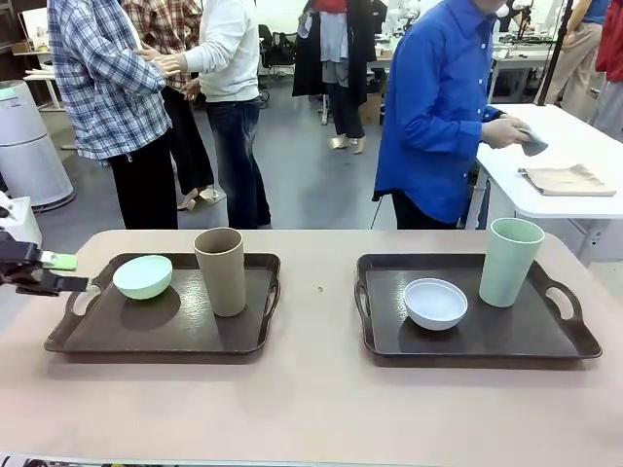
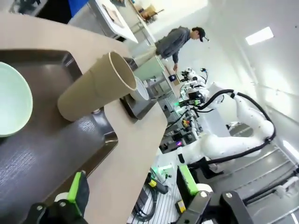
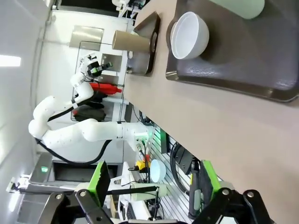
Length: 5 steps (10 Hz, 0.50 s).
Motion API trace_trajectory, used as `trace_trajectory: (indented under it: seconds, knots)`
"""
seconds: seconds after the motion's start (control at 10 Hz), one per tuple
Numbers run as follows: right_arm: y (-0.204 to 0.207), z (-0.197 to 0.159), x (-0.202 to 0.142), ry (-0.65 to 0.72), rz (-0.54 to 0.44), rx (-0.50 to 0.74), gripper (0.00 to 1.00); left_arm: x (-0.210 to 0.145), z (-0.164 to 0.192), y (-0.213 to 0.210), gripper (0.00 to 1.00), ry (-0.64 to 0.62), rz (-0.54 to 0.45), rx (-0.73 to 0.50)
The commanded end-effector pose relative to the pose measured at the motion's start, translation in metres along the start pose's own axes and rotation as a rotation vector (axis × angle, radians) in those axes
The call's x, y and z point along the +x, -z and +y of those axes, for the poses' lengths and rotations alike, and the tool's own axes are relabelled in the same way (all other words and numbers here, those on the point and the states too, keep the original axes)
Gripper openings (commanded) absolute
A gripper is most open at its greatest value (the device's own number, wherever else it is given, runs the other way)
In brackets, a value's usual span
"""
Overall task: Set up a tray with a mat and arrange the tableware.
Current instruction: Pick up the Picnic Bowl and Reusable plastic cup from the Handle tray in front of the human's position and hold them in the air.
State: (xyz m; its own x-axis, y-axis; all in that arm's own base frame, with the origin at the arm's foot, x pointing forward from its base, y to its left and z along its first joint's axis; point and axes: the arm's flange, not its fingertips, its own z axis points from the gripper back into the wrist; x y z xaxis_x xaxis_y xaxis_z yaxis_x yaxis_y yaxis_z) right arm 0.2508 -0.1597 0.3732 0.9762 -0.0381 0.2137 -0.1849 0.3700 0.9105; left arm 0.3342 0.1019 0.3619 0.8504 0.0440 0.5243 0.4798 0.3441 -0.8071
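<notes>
My left jaws, right jaws: wide open, empty. Risk: left reach shoves mint green bowl (image 1: 142,276) into brown cup (image 1: 221,270).

Bright overhead light, soft shadows, warped wrist views

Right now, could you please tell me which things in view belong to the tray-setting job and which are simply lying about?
Part of the job: left tray, mint green bowl, brown cup; right tray, white bowl, pale green cup; folded tan cloth, possibly the mat.

Just lying about: white drum-shaped unit on the floor; side table under the cloth.
</notes>
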Motion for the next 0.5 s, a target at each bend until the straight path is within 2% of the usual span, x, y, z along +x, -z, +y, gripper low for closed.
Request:
trace_trajectory:
  seconds: [0.0,0.3,0.4]
  knots:
    - [0.018,0.014,-0.012,-0.044,-0.008,0.009,1.00,-0.046,-0.044,0.000,1.00,0.030,-0.023,0.048]
    - [0.021,0.016,-0.009,-0.064,0.002,-0.001,1.00,-0.049,-0.046,-0.001,1.00,0.033,-0.016,0.080]
    - [0.003,0.011,0.005,-0.025,0.006,-0.007,1.00,0.001,-0.018,-0.033,1.00,0.045,-0.040,0.060]
